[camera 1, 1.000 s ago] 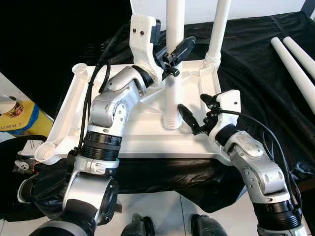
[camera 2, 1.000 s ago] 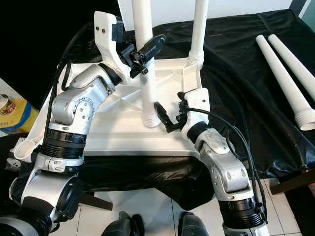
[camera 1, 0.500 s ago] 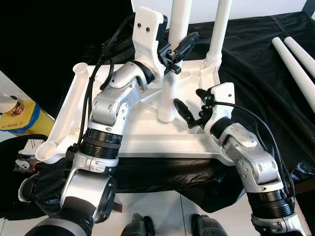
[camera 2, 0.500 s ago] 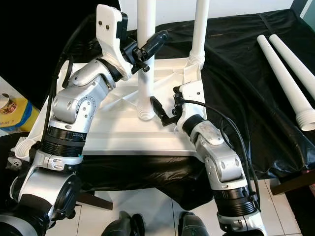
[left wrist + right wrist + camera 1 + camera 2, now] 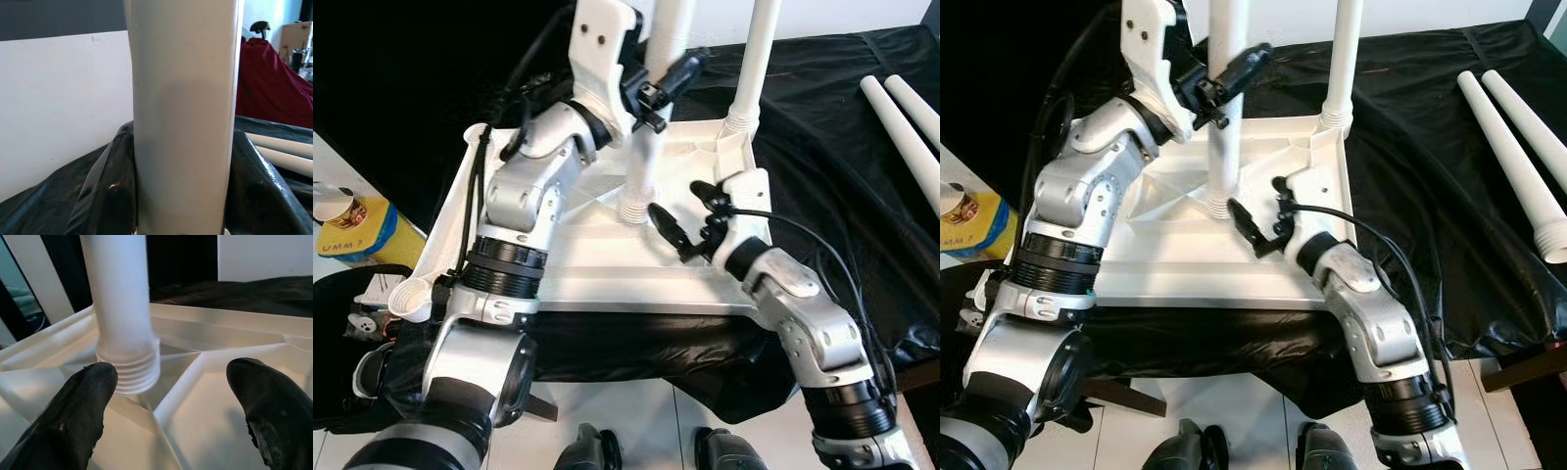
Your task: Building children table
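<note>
My left hand is pinching a white table leg partway up, black fingers pressed vs. both sides of the tube. The leg stands nearly upright, w/ its threaded end down near the middle of the upturned white tabletop; can't tell if it's touching the ribs there or just above them.

My right hand sits just beside that threaded end, fingers spread wide, gripping nothing, one tip close to the threads, the other well apart from them.

The tabletop lies underside-up on a counter draped in black cloth, taking up the near-left part of it. A second leg is already standing in the tabletop's far-right corner socket. The near-left corner socket is open, and so is the far-left one.

Two more loose legs lie side by side on the cloth toward the right edge of the counter, well apart from the tabletop.

Down off the left edge, a yellow container sits on the floor.
</note>
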Controlling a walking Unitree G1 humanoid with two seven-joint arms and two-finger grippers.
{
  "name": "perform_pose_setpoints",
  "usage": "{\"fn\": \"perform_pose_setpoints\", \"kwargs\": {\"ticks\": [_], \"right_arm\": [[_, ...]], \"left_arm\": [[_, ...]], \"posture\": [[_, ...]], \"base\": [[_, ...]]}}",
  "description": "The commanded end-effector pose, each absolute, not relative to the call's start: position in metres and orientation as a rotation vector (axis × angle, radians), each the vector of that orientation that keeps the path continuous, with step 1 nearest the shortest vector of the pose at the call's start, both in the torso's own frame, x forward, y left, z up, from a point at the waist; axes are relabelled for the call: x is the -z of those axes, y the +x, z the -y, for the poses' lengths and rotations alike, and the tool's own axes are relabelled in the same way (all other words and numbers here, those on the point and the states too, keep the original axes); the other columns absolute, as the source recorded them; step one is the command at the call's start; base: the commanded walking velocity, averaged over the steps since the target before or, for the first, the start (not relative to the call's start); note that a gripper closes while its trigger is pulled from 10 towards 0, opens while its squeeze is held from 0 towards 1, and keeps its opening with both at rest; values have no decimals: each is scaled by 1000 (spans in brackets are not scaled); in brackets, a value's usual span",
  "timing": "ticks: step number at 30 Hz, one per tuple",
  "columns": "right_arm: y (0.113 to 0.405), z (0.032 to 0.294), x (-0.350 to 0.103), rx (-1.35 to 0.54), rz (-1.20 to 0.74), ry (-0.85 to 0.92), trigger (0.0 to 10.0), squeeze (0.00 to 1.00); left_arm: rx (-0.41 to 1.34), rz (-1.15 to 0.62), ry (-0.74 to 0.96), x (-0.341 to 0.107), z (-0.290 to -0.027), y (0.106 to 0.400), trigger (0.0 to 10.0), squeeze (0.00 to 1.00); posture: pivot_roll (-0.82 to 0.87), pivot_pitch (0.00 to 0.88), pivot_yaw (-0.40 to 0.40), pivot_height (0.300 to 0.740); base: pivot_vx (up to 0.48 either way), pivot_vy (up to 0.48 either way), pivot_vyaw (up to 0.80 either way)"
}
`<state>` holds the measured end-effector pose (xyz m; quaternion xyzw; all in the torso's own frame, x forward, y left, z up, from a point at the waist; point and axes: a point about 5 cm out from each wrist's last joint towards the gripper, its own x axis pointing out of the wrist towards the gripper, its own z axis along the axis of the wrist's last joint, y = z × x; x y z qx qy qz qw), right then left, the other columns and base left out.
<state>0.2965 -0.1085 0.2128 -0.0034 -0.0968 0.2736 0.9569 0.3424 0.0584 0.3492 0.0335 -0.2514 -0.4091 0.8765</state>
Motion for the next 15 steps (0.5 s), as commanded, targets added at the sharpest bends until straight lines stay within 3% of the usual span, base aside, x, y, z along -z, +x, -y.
{"fn": "perform_pose_setpoints", "kwargs": {"ticks": [1,15], "right_arm": [[294,106,-214,-570,212,-3,10000,0],[316,80,-223,-578,299,7,10000,0]], "left_arm": [[860,564,74,-356,-58,340,10000,0],[986,588,-102,-359,-18,319,10000,0]], "posture": [[-134,150,94,740],[-112,136,88,740]], "base": [[0,0,0],[0,0,0]]}}
